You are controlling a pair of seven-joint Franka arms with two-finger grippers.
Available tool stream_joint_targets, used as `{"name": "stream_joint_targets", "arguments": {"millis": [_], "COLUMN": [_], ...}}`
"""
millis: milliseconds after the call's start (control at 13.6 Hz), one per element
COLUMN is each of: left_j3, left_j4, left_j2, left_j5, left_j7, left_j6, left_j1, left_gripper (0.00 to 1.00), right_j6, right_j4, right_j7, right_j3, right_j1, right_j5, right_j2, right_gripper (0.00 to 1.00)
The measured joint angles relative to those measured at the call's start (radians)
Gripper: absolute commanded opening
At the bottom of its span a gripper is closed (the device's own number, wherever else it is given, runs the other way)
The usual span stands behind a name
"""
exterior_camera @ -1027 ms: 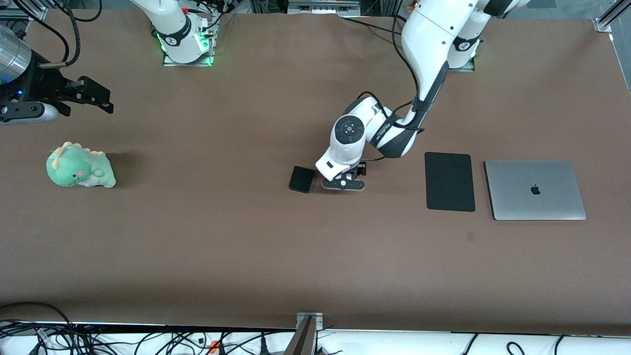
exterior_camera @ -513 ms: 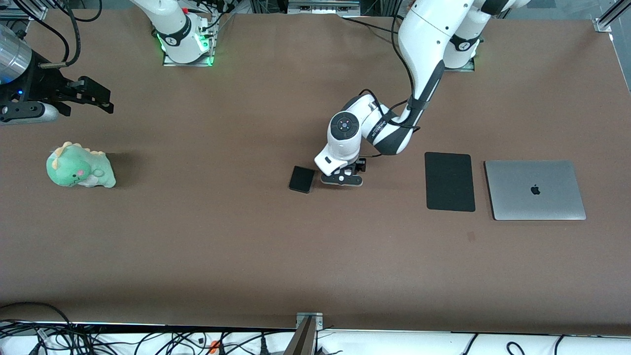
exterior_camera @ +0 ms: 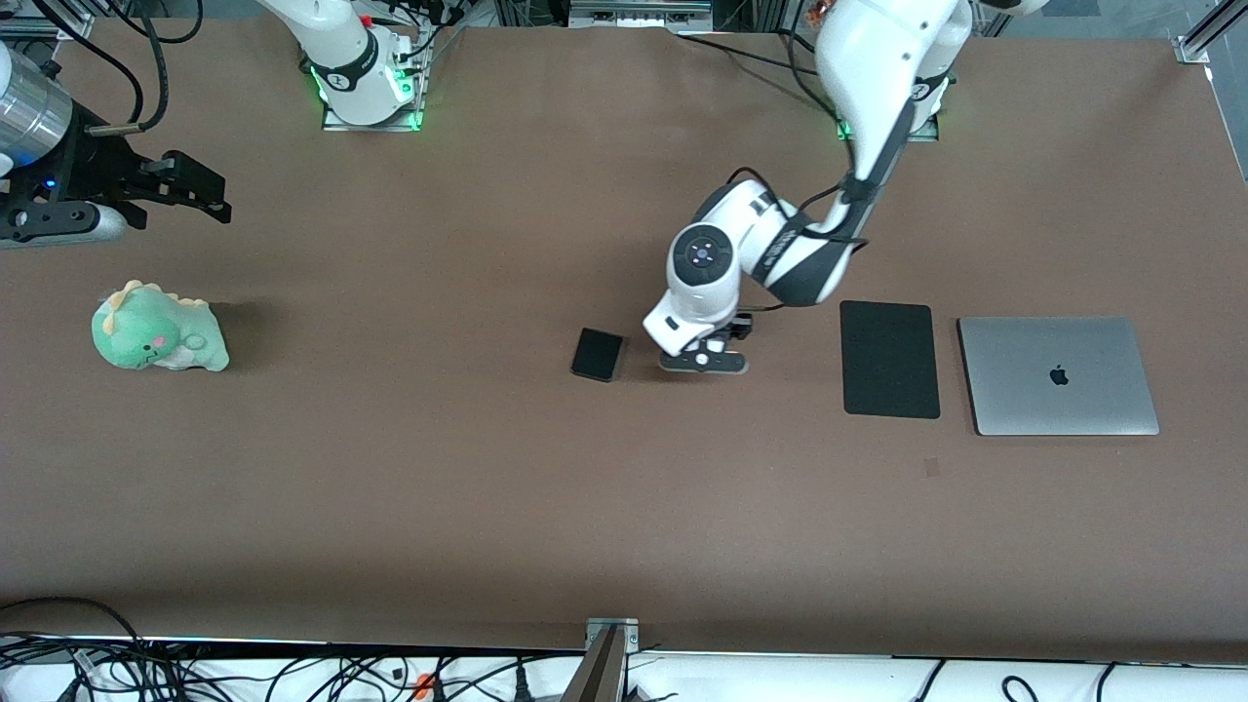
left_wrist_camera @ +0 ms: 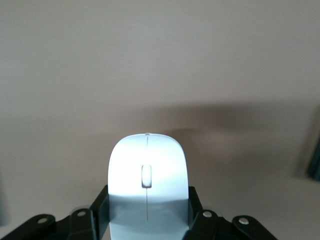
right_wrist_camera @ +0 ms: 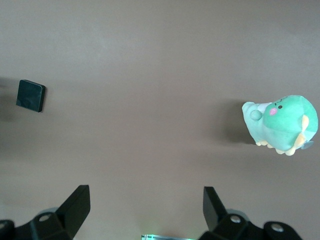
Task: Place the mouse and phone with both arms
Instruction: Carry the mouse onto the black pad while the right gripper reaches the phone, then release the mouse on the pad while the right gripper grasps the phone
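My left gripper (exterior_camera: 704, 359) is low over the middle of the table, between the phone (exterior_camera: 597, 354) and the black mat (exterior_camera: 889, 359). In the left wrist view its jaws (left_wrist_camera: 147, 212) are shut on the sides of the white mouse (left_wrist_camera: 147, 160). The mouse is hidden under the hand in the front view. The phone, a small black slab, lies flat on the table and also shows in the right wrist view (right_wrist_camera: 31, 95). My right gripper (exterior_camera: 185, 185) waits open and empty in the air at the right arm's end of the table, above the green plush.
A green plush dinosaur (exterior_camera: 158, 329) lies at the right arm's end and also shows in the right wrist view (right_wrist_camera: 281, 122). A large flat black mat and a closed silver laptop (exterior_camera: 1058, 375) lie side by side at the left arm's end.
My left gripper, with the mouse in it, has moved away from the phone toward the black mat. The right gripper has barely shifted. The phone has not moved.
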Motion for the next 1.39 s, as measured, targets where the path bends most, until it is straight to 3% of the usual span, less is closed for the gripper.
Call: {"name": "stream_joint_targets", "arguments": {"millis": [220, 513, 733, 1100, 1173, 1247, 1320, 1393], "left_j3": [0.003, 0.005, 0.000, -0.020, -0.020, -0.020, -0.020, -0.020], "left_j4": [0.018, -0.002, -0.065, -0.299, -0.327, -0.348, -0.365, -0.379], "left_j2": [-0.090, -0.091, -0.071, -0.067, -0.067, -0.068, -0.068, -0.069], "left_j5": [0.000, -0.002, -0.036, -0.043, -0.043, -0.043, -0.043, -0.043], "left_j7": [0.157, 0.460, 0.611, 0.625, 0.625, 0.625, 0.625, 0.625], "left_j6": [-0.215, -0.257, -0.139, 0.199, 0.236, 0.266, 0.291, 0.309], "left_j1": [0.162, 0.418, 0.540, 0.540, 0.539, 0.540, 0.540, 0.540], "left_gripper": [0.53, 0.56, 0.58, 0.61, 0.64, 0.74, 1.00, 1.00], "right_j6": [0.011, 0.105, 0.201, 0.450, 0.511, 0.572, 0.626, 0.675], "right_j4": [-0.013, -0.019, -0.021, -0.026, -0.027, -0.027, -0.026, -0.026], "right_j7": [0.059, 0.203, 0.332, 0.609, 0.676, 0.741, 0.798, 0.845], "right_j3": [0.007, 0.012, 0.015, 0.018, 0.018, 0.018, 0.019, 0.018], "right_j1": [0.036, 0.153, 0.241, 0.400, 0.435, 0.470, 0.500, 0.523], "right_j5": [0.002, 0.002, 0.002, 0.002, 0.002, 0.002, 0.002, 0.002], "right_j2": [0.026, 0.123, 0.200, 0.383, 0.432, 0.481, 0.526, 0.569], "right_gripper": [1.00, 1.00, 1.00, 1.00, 1.00, 1.00, 1.00, 1.00]}}
